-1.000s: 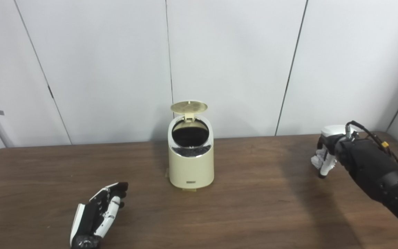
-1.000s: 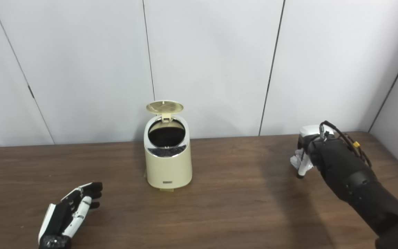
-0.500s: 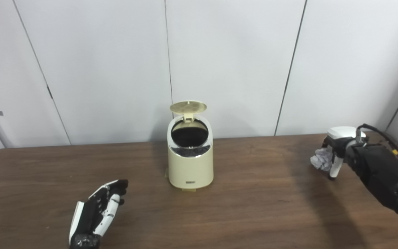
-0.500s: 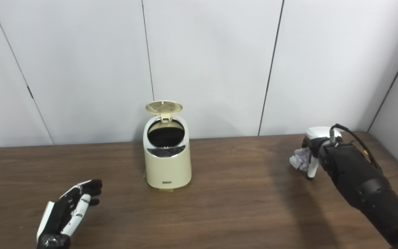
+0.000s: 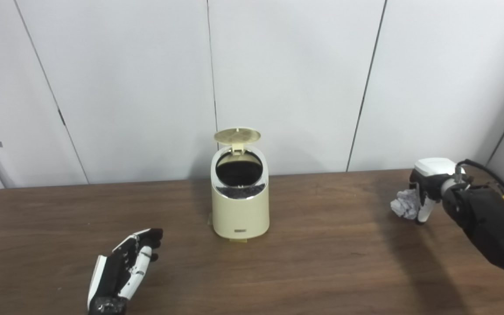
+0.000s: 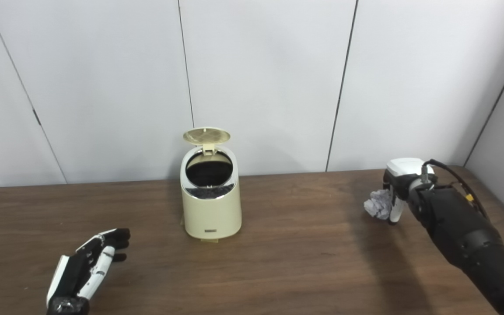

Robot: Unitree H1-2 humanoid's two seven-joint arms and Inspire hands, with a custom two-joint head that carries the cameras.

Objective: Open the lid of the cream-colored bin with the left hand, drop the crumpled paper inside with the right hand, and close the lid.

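Right hand (image 5: 427, 192) at the far right of the table (image 5: 322, 262), fingers curled down against the crumpled paper (image 5: 404, 207) — whether it actually grips the wad, can't tell; paper sits on the wood. Left hand (image 5: 123, 271) lies near the front left, fingers together and partly curled, holding nothing; cream bin (image 5: 239, 205) stands mid-table, well apart from both — lid (image 5: 237, 135) flipped up, dark inside showing.

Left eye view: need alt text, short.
A cream-colored bin stands mid-table with its lid flipped up. At far right the right robot hand is at a crumpled paper on the wooden table; the left robot hand rests open near the front-left.
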